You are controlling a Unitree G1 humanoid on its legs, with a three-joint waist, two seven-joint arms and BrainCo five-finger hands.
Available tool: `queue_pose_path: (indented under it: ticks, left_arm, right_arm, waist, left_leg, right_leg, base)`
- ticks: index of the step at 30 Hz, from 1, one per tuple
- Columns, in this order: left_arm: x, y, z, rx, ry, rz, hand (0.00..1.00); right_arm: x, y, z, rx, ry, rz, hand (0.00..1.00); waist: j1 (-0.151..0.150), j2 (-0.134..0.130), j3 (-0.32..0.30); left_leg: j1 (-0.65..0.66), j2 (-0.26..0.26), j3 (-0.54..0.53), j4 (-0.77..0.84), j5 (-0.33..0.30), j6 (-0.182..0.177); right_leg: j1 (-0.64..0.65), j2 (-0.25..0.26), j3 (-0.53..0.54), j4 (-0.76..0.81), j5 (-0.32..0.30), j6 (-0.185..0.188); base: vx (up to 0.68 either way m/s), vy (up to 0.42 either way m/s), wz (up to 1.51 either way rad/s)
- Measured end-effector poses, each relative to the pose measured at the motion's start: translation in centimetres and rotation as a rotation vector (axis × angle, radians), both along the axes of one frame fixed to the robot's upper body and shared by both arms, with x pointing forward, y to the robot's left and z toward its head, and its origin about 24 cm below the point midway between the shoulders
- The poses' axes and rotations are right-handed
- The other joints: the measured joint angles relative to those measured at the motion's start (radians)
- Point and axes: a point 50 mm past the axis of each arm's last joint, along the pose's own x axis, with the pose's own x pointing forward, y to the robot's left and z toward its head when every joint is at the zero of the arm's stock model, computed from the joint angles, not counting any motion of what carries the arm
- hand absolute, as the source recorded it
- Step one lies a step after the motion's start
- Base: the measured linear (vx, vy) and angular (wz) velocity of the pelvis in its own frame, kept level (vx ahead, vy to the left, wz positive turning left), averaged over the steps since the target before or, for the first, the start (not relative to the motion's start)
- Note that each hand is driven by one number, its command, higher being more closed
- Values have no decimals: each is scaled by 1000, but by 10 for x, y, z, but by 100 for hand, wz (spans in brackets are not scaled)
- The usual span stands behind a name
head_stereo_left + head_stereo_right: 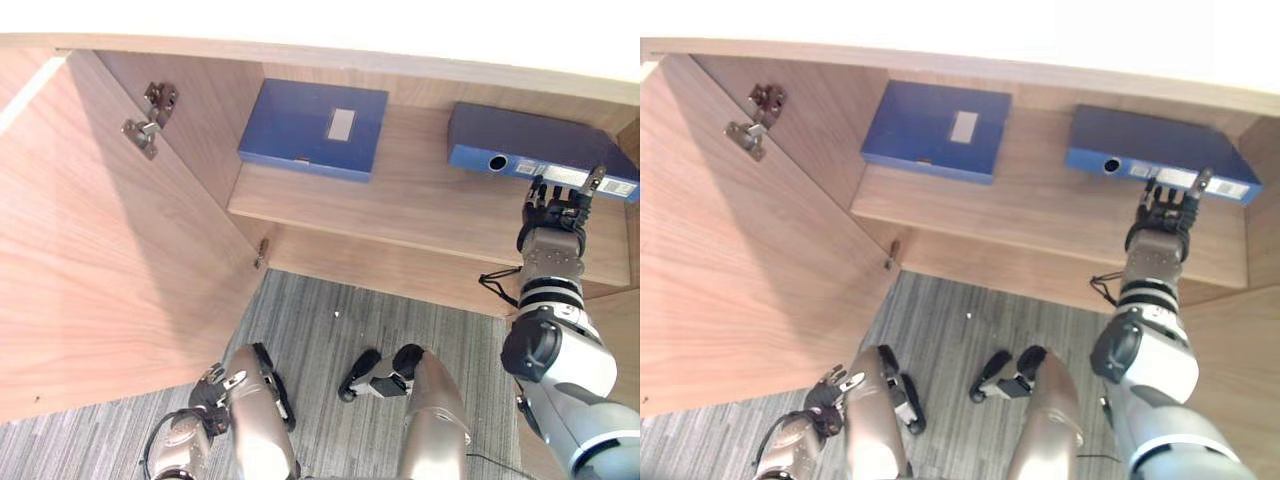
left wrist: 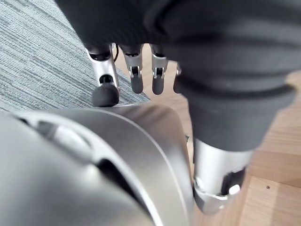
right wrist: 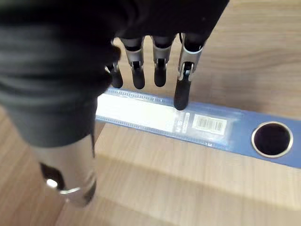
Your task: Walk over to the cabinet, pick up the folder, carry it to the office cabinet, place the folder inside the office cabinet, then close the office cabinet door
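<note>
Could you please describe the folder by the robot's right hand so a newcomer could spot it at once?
Inside the wooden cabinet, two blue folders lie flat on the shelf. Take the right-hand folder, just beyond the right hand. Unlike the left folder, which shows a cover with a pale rectangle, it shows its spine with a round hole and white label.

The office cabinet [image 1: 400,215] has a light brown wood-grain finish on its shelf and walls. The door [image 1: 90,260] carries the same grain and has silver metal hinges [image 1: 150,118]. The folder [image 1: 530,135] has a dark blue cover and a lighter blue spine [image 3: 240,136] with a white label strip [image 3: 136,110], a black-and-white barcode [image 3: 210,124] and a silver-ringed black hole [image 3: 271,139]. The second folder [image 1: 300,130] is mid blue with a pale grey rectangular label [image 1: 341,124]. The carpet [image 1: 340,320] is grey with fine stripes. The right hand [image 1: 556,212] has silver fingers, black tips and a black ribbed cover.
</note>
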Motion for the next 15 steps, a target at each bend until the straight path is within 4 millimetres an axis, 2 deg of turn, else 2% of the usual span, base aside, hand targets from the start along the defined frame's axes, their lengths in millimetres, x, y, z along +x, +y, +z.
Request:
queue_pose_path:
  ticks: [4, 8, 9, 13, 15]
  left_arm:
    - [-5, 3, -2, 9, 20, -4, 0]
    - [-10, 5, -4, 27, 42, -43, 0]
    - [-11, 5, -5, 32, 47, -52, 0]
    - [-14, 7, -6, 52, 71, -129, 0]
    - [-15, 8, -6, 62, 78, -160, 0]
  right_arm:
    - [0, 7, -18, -117, 89, 82, 0]
    - [-1, 23, -48, -499, 310, 311, 0]
    - [-3, 25, -53, -546, 343, 346, 0]
    - [-23, 29, -97, -810, 539, 582, 0]
    - [-32, 28, -112, -895, 604, 666, 0]
  waist:
    - [-1, -17, -30]
    - [-3, -32, -45]
    - [-3, -33, -49]
    - [-3, -40, -57]
    - [-3, -39, -57]
  left_leg:
    - [6, 0, -1, -18, 9, -14]
    - [39, -2, 4, -52, 22, -23]
    - [42, -4, 5, -61, 27, -25]
    - [69, -29, 8, -136, 64, -25]
    - [70, -35, 10, -156, 75, -25]
  right_leg:
    - [14, 3, -10, -17, 1, 0]
    - [51, 13, -19, -49, 7, -7]
    - [54, 15, -22, -57, 9, -7]
    - [91, 22, -43, -126, 33, -11]
    - [97, 24, -47, -142, 37, -11]
  base:
    - [-17, -12, 4]
    - [-3, -9, 2]
    - [1, -24, 9]
    - [3, -21, 14]
    - [8, -14, 8]
